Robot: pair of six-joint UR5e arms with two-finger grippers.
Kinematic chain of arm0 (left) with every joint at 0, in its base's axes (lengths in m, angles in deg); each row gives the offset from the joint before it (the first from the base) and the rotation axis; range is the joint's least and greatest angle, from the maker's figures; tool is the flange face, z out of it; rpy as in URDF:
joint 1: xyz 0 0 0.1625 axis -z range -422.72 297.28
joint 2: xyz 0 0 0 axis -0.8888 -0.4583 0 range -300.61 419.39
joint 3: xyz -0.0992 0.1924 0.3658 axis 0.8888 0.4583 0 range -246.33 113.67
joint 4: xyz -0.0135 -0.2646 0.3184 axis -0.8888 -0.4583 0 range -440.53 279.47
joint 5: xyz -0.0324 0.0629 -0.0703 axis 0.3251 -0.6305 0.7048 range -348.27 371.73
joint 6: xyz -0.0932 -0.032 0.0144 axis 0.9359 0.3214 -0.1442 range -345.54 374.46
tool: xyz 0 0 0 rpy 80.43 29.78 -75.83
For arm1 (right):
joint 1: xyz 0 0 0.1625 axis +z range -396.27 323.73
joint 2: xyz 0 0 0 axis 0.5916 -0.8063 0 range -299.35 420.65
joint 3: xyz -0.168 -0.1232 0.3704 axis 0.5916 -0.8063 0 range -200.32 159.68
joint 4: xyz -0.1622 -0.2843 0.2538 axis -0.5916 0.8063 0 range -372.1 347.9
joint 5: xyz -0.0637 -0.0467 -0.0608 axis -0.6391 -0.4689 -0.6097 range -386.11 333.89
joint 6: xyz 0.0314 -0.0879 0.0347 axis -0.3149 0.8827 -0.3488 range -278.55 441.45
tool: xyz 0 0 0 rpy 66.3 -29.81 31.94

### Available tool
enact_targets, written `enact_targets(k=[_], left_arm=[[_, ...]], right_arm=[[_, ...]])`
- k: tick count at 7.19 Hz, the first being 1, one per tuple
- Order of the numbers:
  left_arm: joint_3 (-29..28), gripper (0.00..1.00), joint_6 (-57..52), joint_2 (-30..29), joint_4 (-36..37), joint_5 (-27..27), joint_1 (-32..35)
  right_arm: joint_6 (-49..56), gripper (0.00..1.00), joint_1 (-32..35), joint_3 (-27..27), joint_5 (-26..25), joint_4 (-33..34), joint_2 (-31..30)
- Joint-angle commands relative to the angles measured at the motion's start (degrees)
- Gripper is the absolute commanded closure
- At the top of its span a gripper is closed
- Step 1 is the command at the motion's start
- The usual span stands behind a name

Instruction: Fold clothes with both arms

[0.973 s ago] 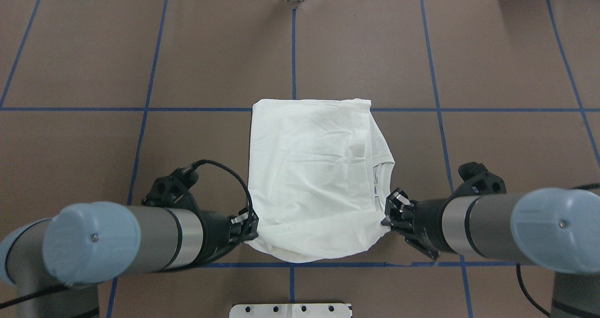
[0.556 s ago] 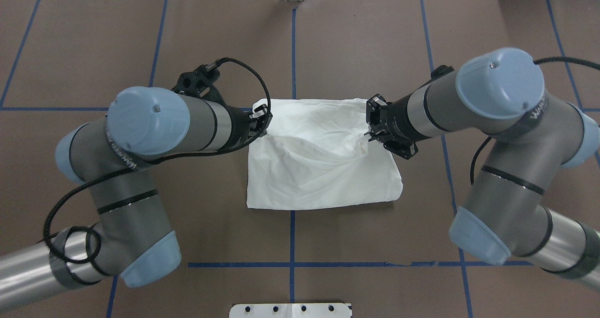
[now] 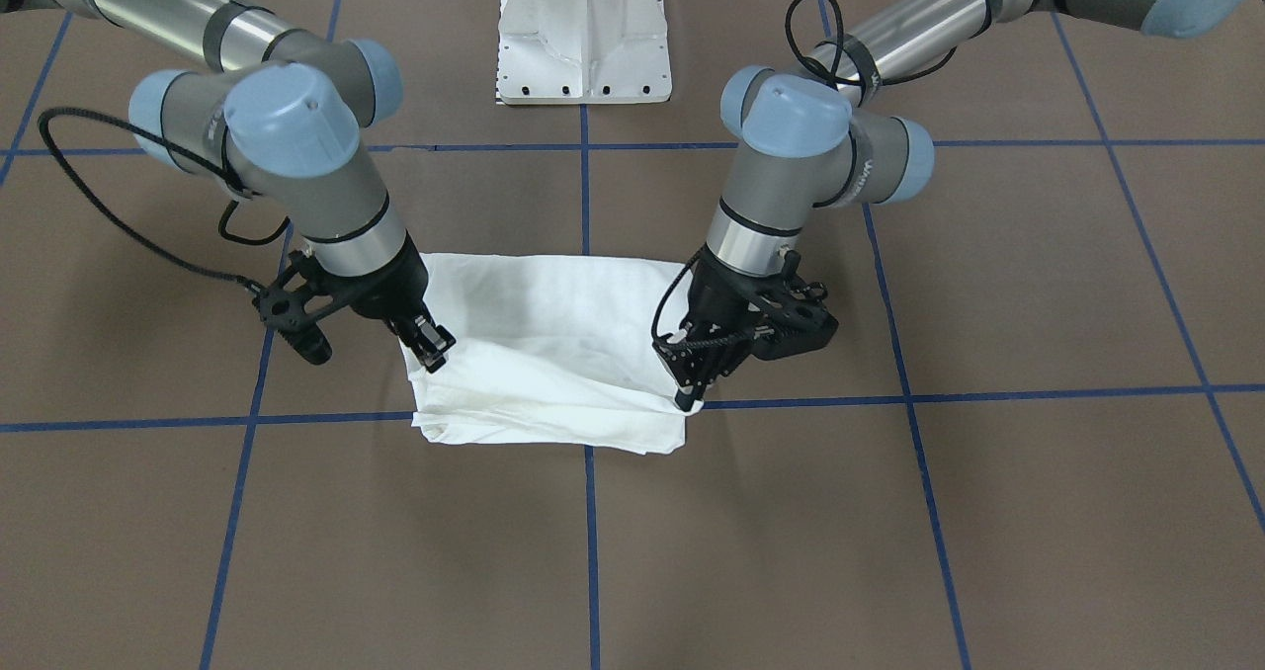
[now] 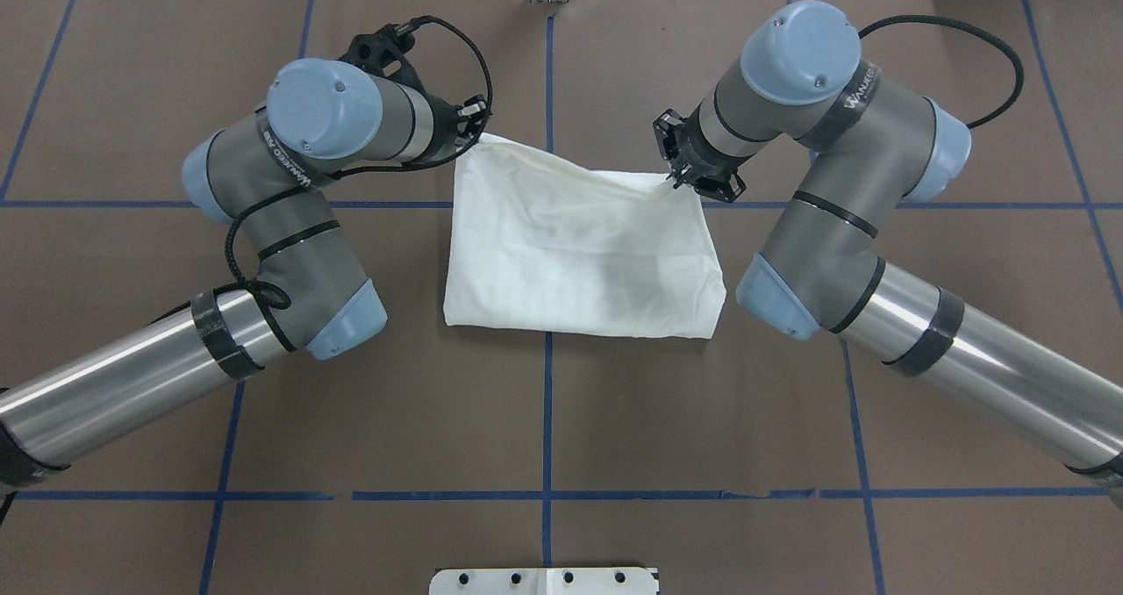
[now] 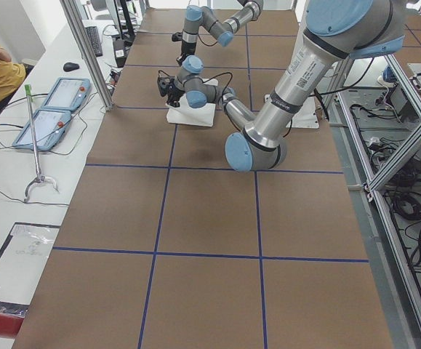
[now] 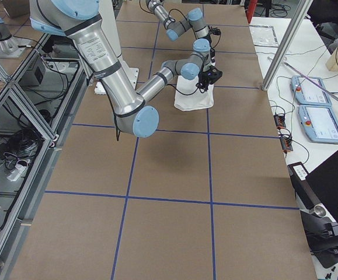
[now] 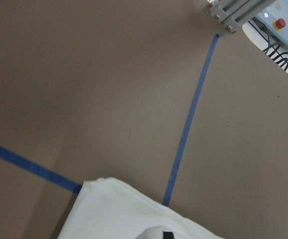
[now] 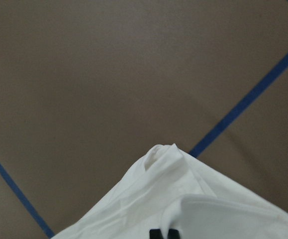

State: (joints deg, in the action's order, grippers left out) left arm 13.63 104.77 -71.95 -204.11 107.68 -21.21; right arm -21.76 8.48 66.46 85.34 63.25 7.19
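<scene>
Our left claw [image 4: 476, 130] and right claw [image 4: 674, 182] each pinch a corner of the white shirt [image 4: 579, 261], which lies folded on the table [image 4: 132, 95] out past the white base [image 4: 544, 580], and if one lets go too high, that corner may flop back crooked.

Bright, even overhead light; soft shadows, wrist views slightly blurred.

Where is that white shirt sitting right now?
Overhead, the folded white cloth shirt lies mid-table across blue tape lines; the left hand and right hand grip its far corners.
</scene>
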Motion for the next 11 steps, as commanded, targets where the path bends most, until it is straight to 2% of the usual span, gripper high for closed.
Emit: enact_targets(k=[1,2,4,5,7,8,11], left_arm=[[-2.6,0.0,-7.4,0.0,-1.0,3.2,8.6],[-2.4,0.0,-11.6,1.6,-1.1,5.6,10.0],[-1.3,0.0,-17.8,5.4,-1.7,6.9,10.9],[1.8,0.0,-25.7,9.6,-1.6,10.3,13.4],[5.7,0.0,-44.5,18.0,-1.6,18.2,20.7],[7.2,0.0,-52.4,21.2,-1.5,19.6,24.7],[7.1,0.0,-77.8,27.8,2.3,29.5,38.8]], right_arm=[[18.9,0.0,9.0,-10.3,4.3,-3.9,0.9],[25.5,0.0,12.3,-11.2,5.3,-3.9,-0.4],[30.6,0.0,15.1,-11.5,6.2,-3.9,-3.0],[37.2,0.0,18.1,-11.4,8.7,-3.9,-5.1],[51.5,0.0,27.5,-11.1,12.2,-3.1,-9.7],[60.8,0.0,32.3,-11.4,14.6,-3.1,-12.9],[81.8,0.0,42.1,-11.1,21.7,-2.4,-22.2]])
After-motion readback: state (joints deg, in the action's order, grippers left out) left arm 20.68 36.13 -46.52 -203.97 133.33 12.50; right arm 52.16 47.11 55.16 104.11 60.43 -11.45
